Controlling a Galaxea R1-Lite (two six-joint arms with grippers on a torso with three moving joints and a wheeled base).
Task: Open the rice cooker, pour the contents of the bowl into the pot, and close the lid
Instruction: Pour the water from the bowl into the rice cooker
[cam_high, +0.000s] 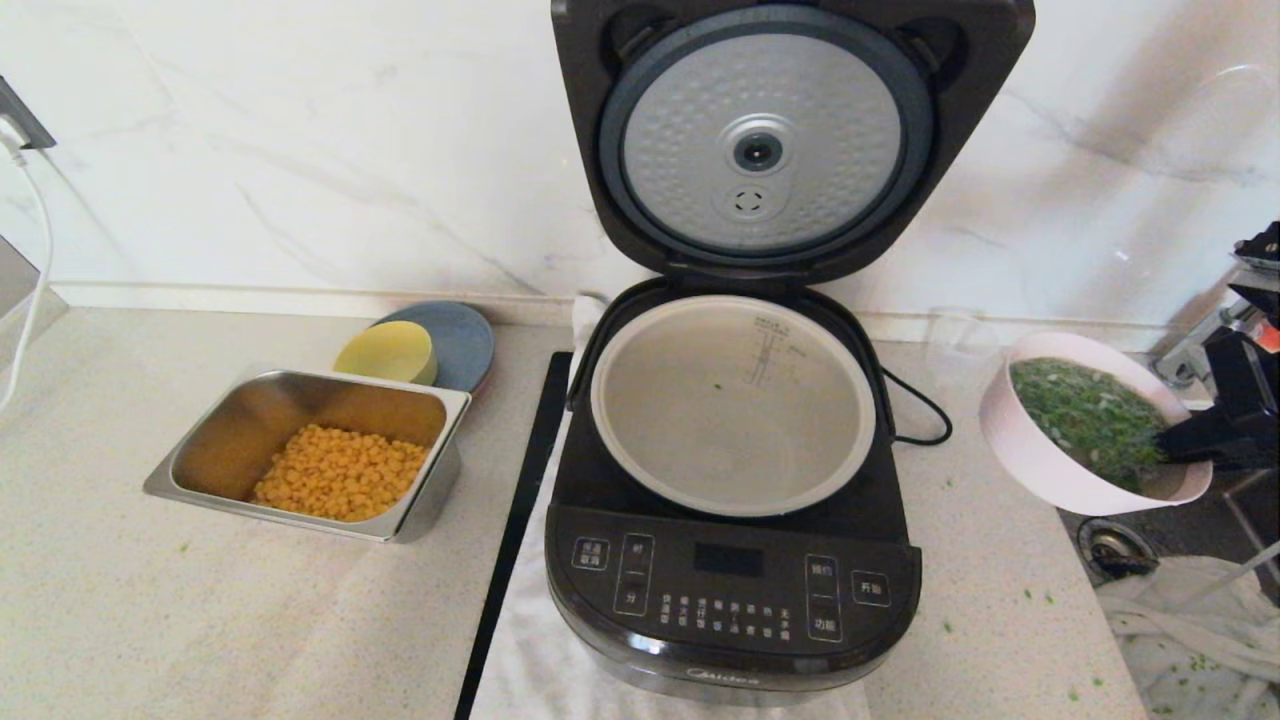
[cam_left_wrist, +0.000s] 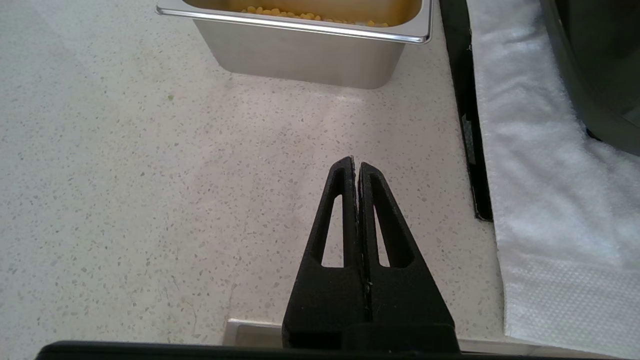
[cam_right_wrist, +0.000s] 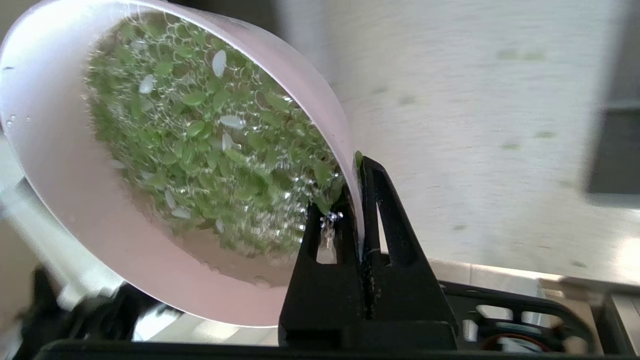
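Bowl (cam_high: 1060, 460) rim pinched in right claw (cam_right_wrist: 359, 200), well right of open pot (cam_high: 735, 400).

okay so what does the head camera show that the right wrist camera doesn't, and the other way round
Only the head view shows the glossy black rice cooker, its hinged lid raised, the nearly empty grey-beige inner pot and the rectangular steel tray of yellow corn kernels.

Only the right wrist view shows the right gripper pinching the rim, one finger inside and one outside.

Both show the tilted pale pink bowl of chopped green bits in liquid.
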